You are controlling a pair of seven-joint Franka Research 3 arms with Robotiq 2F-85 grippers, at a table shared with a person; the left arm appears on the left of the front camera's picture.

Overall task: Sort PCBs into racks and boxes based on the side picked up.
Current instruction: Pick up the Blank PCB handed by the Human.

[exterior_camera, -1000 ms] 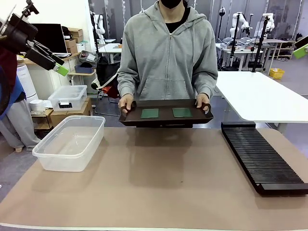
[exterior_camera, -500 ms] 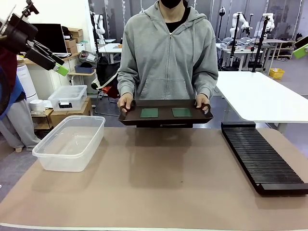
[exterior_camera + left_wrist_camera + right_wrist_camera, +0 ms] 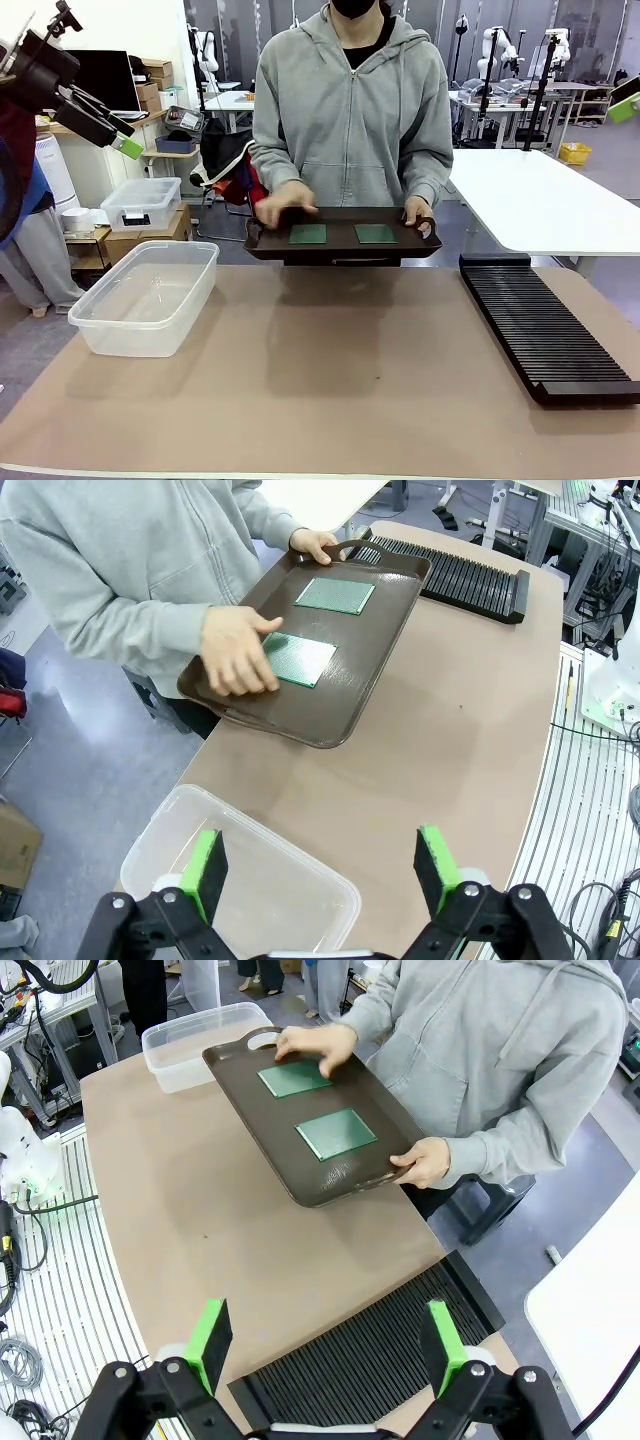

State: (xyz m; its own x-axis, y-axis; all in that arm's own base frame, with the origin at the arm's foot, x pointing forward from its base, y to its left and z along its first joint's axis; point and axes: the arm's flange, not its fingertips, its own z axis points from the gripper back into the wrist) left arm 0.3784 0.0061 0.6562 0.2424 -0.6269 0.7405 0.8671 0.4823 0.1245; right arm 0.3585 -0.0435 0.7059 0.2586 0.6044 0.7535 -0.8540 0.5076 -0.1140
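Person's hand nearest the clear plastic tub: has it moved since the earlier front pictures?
Yes. The hand has left the dark brown tray's end and shifted picture-right, away from the clear plastic tub, to the nearer square green board.

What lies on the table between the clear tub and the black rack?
In the front view, only bare brown table lies between the tub and the rack; the person's tray hovers at the far edge.

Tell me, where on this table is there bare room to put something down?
The widest bare stretch is the middle of the table, between the clear tub on one side and the black rack on the other, running to the near edge. The far edge is crowded: the person holds a tray with two boards there, one hand at a board.
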